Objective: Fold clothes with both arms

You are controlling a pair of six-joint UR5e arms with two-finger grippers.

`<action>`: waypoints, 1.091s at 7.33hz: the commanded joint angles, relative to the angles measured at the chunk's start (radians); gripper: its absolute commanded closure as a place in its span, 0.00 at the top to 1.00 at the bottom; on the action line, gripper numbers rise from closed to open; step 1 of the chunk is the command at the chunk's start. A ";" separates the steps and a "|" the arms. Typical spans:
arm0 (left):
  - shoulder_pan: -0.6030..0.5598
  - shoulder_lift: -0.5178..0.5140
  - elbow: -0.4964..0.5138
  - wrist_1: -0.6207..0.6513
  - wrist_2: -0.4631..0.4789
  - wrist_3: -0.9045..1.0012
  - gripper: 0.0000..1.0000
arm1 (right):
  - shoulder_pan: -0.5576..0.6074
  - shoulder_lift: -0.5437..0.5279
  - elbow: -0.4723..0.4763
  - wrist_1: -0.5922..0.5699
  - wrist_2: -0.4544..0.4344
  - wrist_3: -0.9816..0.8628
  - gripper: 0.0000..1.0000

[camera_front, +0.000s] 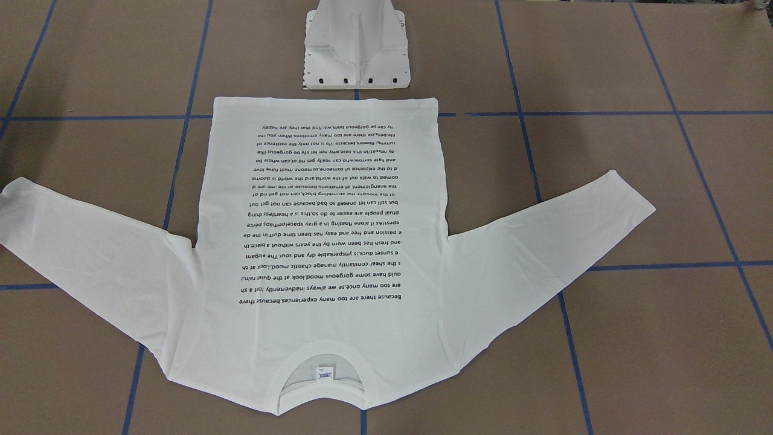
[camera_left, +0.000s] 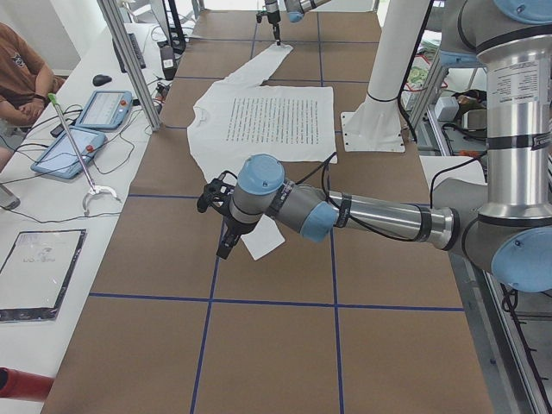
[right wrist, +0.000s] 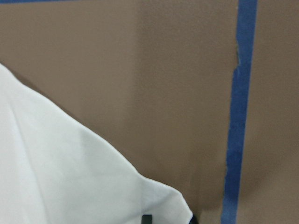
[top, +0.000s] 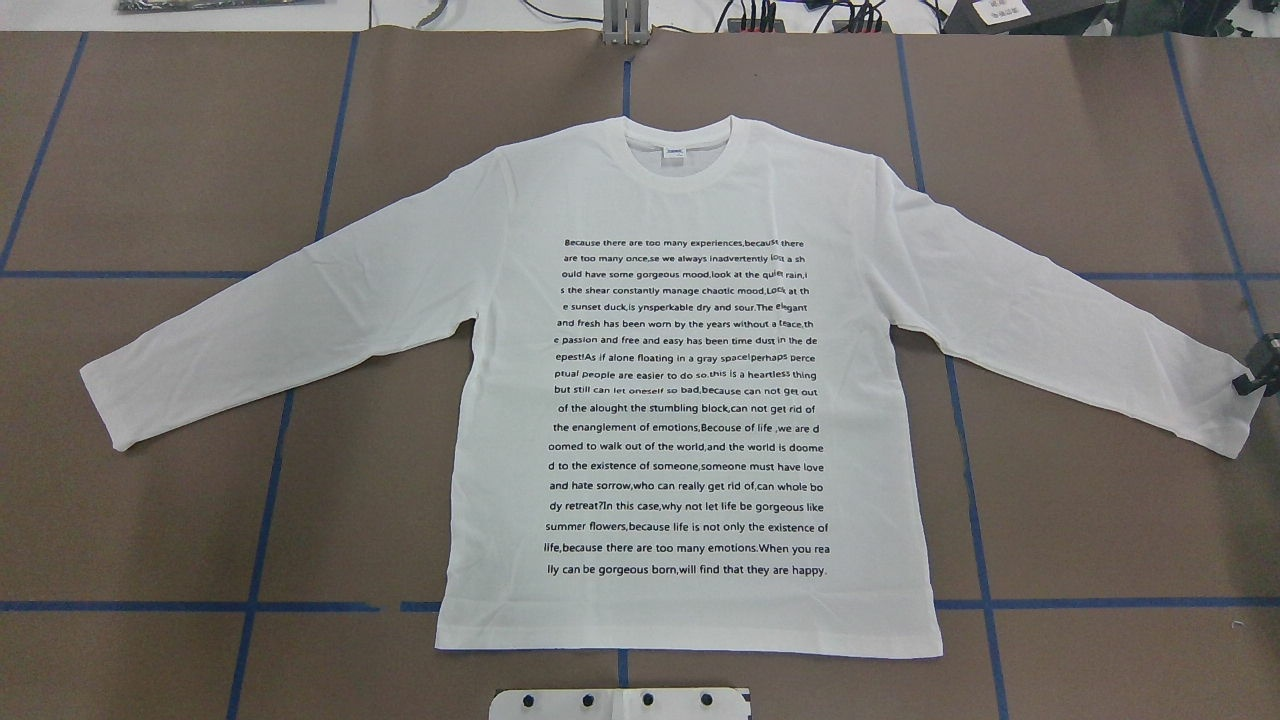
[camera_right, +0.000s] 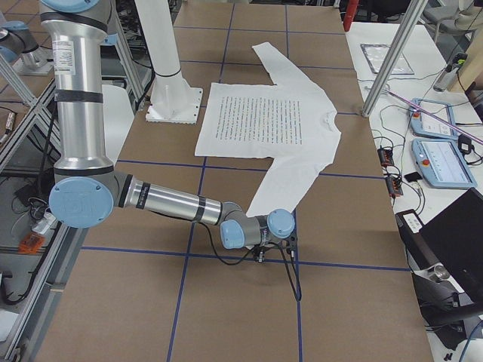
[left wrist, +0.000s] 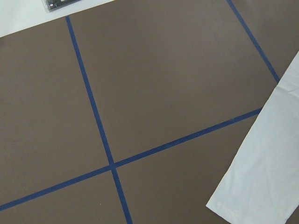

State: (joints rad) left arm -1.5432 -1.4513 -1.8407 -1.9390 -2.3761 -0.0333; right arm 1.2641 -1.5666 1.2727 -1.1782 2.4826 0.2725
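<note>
The white long-sleeved T-shirt [top: 690, 400] lies flat on the brown table, text side up, both sleeves spread out, collar away from the robot's base; it also shows in the front view [camera_front: 326, 241]. My right gripper [top: 1255, 375] sits low at the right sleeve's cuff [top: 1215, 420]. In the right wrist view a black fingertip [right wrist: 147, 219] touches the cuff corner [right wrist: 70, 177]; the gripper is partly open; I cannot tell if it is moving. My left gripper [camera_left: 216, 226] hovers over the left cuff [left wrist: 261, 186], seen only from the left side, and is open.
The white pedestal base [camera_front: 356, 54] stands just behind the shirt's hem. Blue tape lines [top: 290, 400] cross the brown table. A side bench with tablets [camera_left: 86, 112], an aluminium post [camera_left: 129, 60] and a seated person [camera_left: 17, 69] lie beyond the far edge.
</note>
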 commanded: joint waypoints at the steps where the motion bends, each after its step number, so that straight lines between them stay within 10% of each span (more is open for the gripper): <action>1: 0.000 0.000 0.000 0.000 0.000 0.001 1.00 | 0.003 -0.009 0.019 0.002 0.018 -0.003 0.00; 4: 0.000 0.000 -0.002 0.000 0.000 0.001 1.00 | 0.005 -0.010 0.086 -0.012 0.035 0.013 0.00; 8: 0.000 -0.001 0.000 0.000 -0.003 0.003 1.00 | -0.029 0.118 0.264 -0.009 0.114 0.509 0.00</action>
State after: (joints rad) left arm -1.5432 -1.4514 -1.8421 -1.9390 -2.3789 -0.0318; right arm 1.2556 -1.5151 1.5039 -1.1895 2.5679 0.6172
